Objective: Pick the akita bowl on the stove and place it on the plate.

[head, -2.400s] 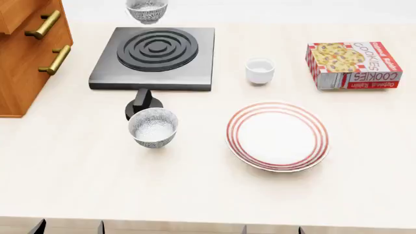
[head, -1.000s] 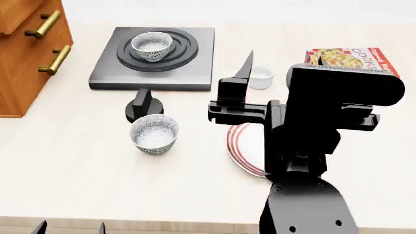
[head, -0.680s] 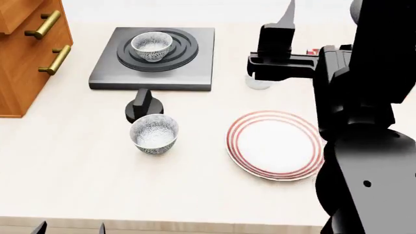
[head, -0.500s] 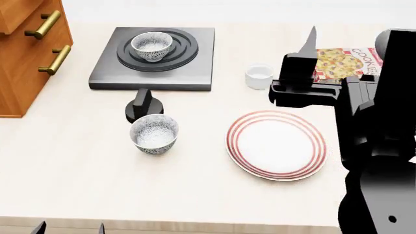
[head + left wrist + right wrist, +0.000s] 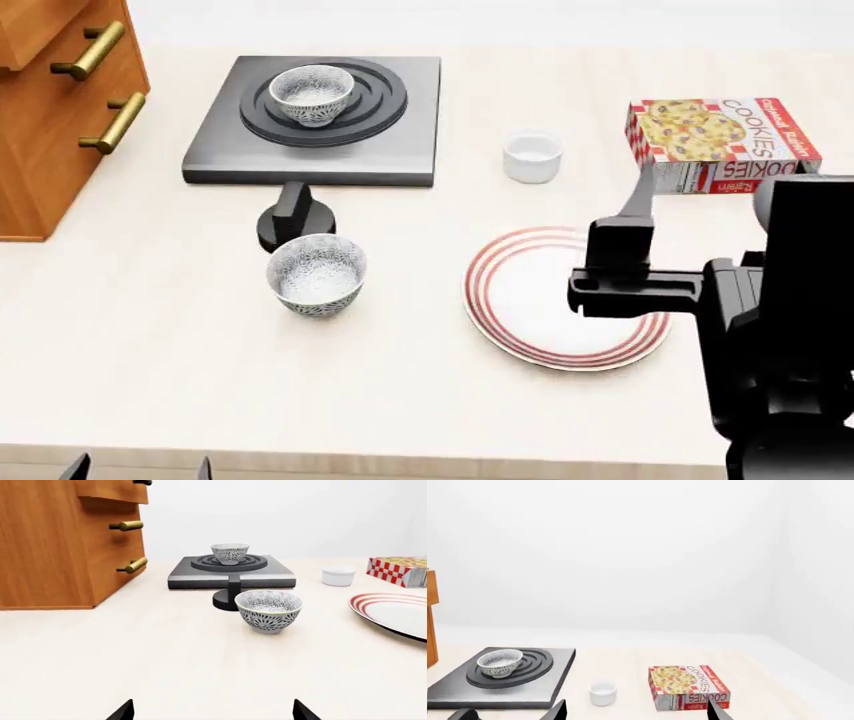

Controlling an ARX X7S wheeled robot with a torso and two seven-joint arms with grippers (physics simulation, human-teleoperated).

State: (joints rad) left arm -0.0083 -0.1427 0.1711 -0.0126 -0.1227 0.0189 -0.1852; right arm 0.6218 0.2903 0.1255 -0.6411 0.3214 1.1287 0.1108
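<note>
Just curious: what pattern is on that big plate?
White with thin red rings round the plate's rim; clearest in the head view.

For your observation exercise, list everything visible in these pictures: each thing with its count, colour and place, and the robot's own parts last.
akita bowl: one, white with dark-grey speckle, on the stove's burner rings.
twin bowl: one, same pattern, on the table in front of the knob.
stove: one, dark grey, far left of the table.
knob: one, black, just in front of the stove.
plate: one, white with red rings, right of the twin bowl.
cup: one, plain white, right of the stove.
cookie box: one, red and white, far right.
cabinet: one, brown wood with brass handles, left edge.
table: one, pale cream.
right gripper: black, raised over the plate's right side, open.
left gripper: only dark fingertips show, apart.
</note>
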